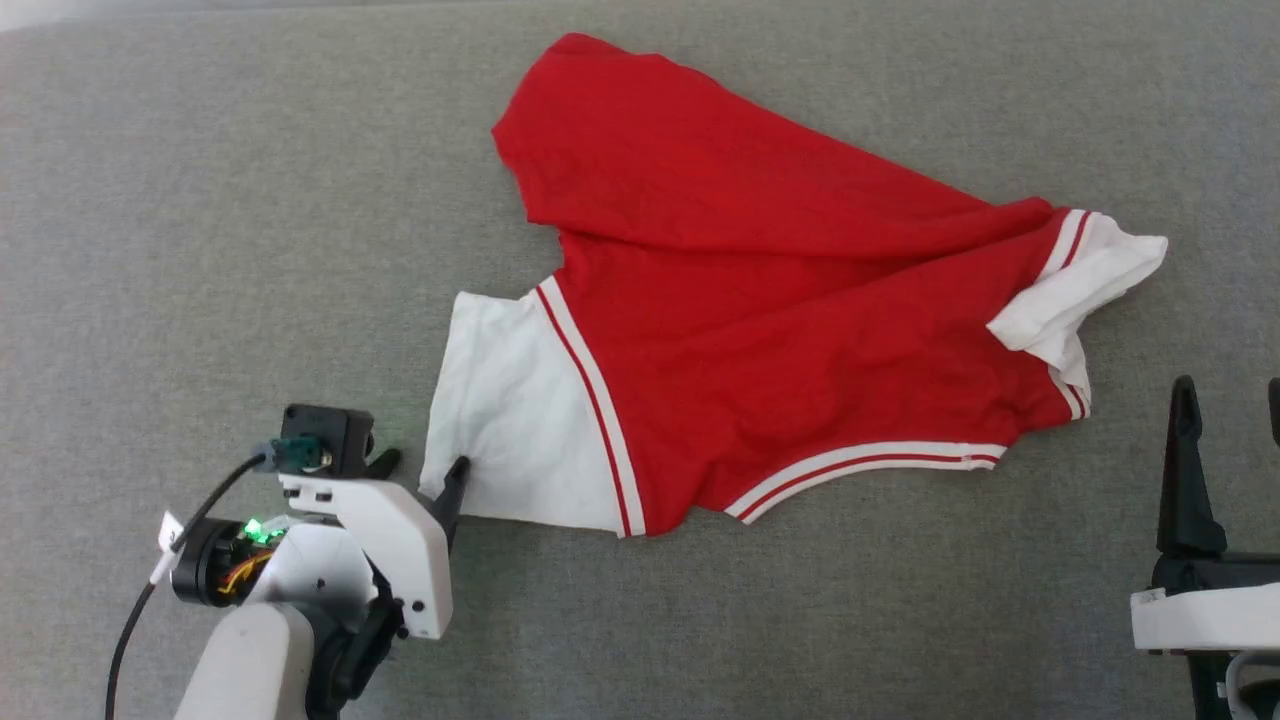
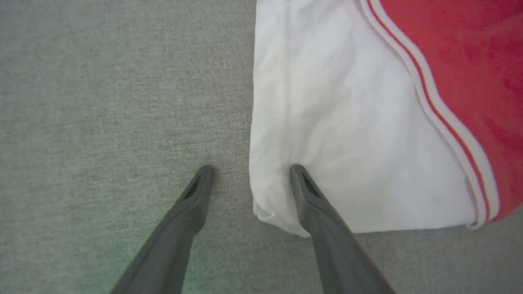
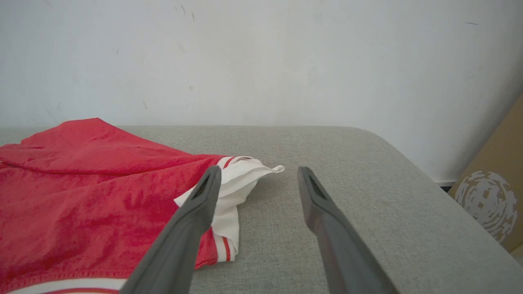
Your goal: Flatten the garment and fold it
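The red garment (image 1: 760,290) lies crumpled on the grey surface, plain red side up, with no letters showing. One white sleeve (image 1: 515,410) spreads toward the lower left; the other white sleeve (image 1: 1085,280) is bunched at the right. My left gripper (image 1: 425,468) is open at the left sleeve's near corner: one fingertip (image 2: 296,173) rests on the white cloth (image 2: 339,134), the other on bare fabric beside it. My right gripper (image 1: 1230,395) stands open at the lower right, apart from the bunched sleeve (image 3: 241,179), with nothing between its fingers (image 3: 208,179).
The grey upholstered surface (image 1: 200,200) stretches widely to the left of and in front of the garment. In the right wrist view its rounded far corner (image 3: 367,134) meets a white wall (image 3: 261,61), and a brown cardboard box (image 3: 494,192) stands beyond the right edge.
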Controlling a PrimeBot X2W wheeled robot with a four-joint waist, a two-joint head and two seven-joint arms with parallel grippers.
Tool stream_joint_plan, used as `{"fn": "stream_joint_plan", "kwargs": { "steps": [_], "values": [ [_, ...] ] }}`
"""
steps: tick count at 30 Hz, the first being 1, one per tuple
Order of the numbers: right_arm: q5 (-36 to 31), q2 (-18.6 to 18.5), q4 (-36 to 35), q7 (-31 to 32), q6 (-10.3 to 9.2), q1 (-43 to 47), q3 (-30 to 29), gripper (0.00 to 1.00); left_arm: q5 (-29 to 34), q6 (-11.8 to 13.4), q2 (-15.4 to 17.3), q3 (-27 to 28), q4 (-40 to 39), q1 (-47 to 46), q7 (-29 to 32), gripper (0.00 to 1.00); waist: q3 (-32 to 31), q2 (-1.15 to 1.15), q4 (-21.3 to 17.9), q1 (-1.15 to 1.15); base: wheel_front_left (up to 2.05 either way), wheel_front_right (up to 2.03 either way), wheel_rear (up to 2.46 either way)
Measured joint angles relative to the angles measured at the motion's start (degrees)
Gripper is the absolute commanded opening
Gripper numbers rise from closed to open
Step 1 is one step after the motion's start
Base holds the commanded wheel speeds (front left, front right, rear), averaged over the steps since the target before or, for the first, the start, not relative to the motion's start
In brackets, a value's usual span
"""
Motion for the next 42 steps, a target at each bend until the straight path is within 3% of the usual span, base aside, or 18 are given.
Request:
{"fn": "stream_joint_plan", "kwargs": {
  "steps": [11,12,13,14,23,30,37,42],
  "values": [
    [0.8,0.0,3.2,-1.0,0.00,-0.3,0.8,1.00,-5.7,-1.2,0.4,-1.9,-3.4,0.5,9.7,1.00,-0.9,0.00,-1.4,0.00,0.00,0.00,0.00],
    [0.9,0.0,3.3,-1.0,0.00,-0.3,0.9,1.00,-5.7,-1.2,0.4,-2.0,-3.4,0.6,9.7,0.94,-1.1,0.00,-1.5,0.00,0.00,0.00,0.00],
    [1.0,0.0,3.5,-1.1,0.00,-0.4,0.9,1.00,-5.7,-1.2,0.4,-2.0,-3.3,0.7,9.6,0.43,-1.2,0.00,-1.6,0.00,0.00,0.00,0.00],
    [1.1,0.0,3.7,-1.2,0.00,-0.5,0.9,1.00,-5.6,-1.2,0.4,-2.0,-3.1,0.8,9.2,0.00,-1.4,0.00,-1.6,0.00,0.00,0.00,0.00],
    [1.1,0.0,4.0,-1.4,0.00,-0.5,0.5,1.00,-6.5,0.5,-2.8,0.1,-1.7,2.9,-0.4,0.00,-3.2,0.00,-1.3,0.01,0.00,0.00,0.00],
    [1.0,0.0,3.1,-0.8,0.00,-0.2,0.0,1.00,-14.0,3.0,-6.2,6.5,-9.7,6.8,-6.2,0.00,-4.2,0.00,-0.1,0.00,0.00,0.00,0.00],
    [0.3,0.0,2.3,0.7,0.00,0.5,-0.9,1.00,-16.3,6.9,-6.5,14.8,-16.9,16.6,-11.1,0.00,-4.4,0.00,1.7,0.00,0.00,0.00,0.00],
    [-0.3,0.0,2.0,2.5,0.00,0.7,-0.3,1.00,-17.8,6.9,-7.3,13.5,-17.6,18.3,-12.2,0.00,-4.1,0.00,3.5,0.00,0.00,0.00,0.00]
  ]
}}
